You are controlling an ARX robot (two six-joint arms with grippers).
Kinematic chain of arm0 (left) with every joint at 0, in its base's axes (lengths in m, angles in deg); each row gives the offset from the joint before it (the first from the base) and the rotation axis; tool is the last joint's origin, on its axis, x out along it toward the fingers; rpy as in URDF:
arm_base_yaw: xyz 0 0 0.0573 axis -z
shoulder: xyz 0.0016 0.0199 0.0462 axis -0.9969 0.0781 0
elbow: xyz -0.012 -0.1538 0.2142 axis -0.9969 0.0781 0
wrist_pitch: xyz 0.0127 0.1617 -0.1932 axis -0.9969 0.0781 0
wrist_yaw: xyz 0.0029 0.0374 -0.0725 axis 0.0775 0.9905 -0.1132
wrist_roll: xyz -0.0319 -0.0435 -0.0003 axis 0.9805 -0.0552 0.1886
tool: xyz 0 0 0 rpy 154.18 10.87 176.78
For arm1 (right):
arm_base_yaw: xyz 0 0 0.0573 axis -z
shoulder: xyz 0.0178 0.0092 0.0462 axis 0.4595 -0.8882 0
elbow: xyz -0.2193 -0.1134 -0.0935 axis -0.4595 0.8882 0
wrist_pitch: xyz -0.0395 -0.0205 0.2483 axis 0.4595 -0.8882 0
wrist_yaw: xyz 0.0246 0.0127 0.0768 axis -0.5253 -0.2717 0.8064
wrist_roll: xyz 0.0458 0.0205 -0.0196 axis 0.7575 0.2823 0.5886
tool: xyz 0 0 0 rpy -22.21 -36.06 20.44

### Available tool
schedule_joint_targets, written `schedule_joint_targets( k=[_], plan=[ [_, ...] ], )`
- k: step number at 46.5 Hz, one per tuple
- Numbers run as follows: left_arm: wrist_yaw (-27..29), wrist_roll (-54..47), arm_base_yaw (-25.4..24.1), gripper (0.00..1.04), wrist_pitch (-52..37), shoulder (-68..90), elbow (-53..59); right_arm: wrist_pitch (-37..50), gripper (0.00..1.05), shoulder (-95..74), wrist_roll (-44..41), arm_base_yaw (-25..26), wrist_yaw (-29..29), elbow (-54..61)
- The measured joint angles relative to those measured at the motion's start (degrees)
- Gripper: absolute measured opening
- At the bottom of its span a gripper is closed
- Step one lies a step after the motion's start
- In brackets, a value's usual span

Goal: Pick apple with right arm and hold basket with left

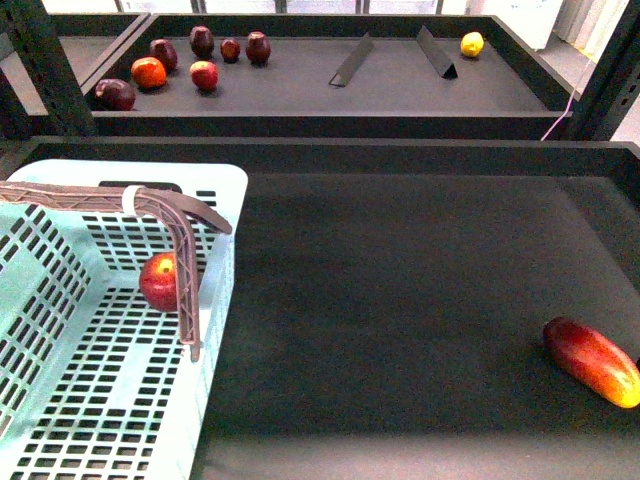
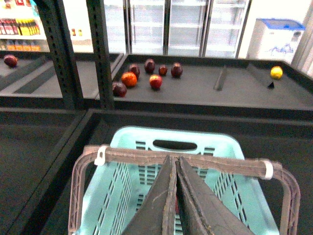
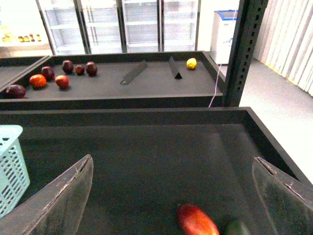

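My right tool [image 3: 172,161] stands wide open, its two fingers far apart with nothing between them, hanging over the dark bench [image 1: 400,300] well away from the basket [image 1: 225,190]. My left tool [image 2: 173,159] has its jaws pressed together, their tips meeting the middle of the basket's brown handle [image 2: 220,164]. I cannot tell whether the strip is truly pinched or the tips only rest against it. The apple [image 1: 160,282] lies inside the basket, about midway between its left and right walls and partly hidden by the drooping end of the handle. From the right wrist only a corner of the basket shows and the apple not at all, so I judge my right tool must travel across the bench toward the basket and over its rim. What lies directly under my right tool is the long red-and-yellow fruit [image 3: 198,220], far from the basket and not what I want. The apple is round, so approach angle matters little, but the handle above it may crowd my fingers.
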Motion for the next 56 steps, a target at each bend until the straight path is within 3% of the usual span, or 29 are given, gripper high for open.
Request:
schedule_joint_targets(
  k=[22, 47, 51, 56],
  plan=[
    [-0.02, 0.0, -0.02, 0.03, 14.34, -15.3, 0.0, -0.02, 0.96, -0.02, 0.0, 0.0, 0.0, 0.0],
    [-0.02, 0.0, -0.02, 0.03, 23.98, -24.94, 0.0, -0.02, 0.96, -0.02, 0.0, 0.0, 0.02, 0.0],
    [-0.02, 0.0, -0.02, 0.03, 32.33, -31.34, 0.0, -0.04, 0.96, -0.02, 0.0, 0.0, 0.0, 0.0],
    [-0.02, 0.0, -0.02, 0.03, 33.92, -34.53, 0.0, -0.04, 0.96, 0.0, 0.0, 0.0, 0.02, 0.0]
  ],
)
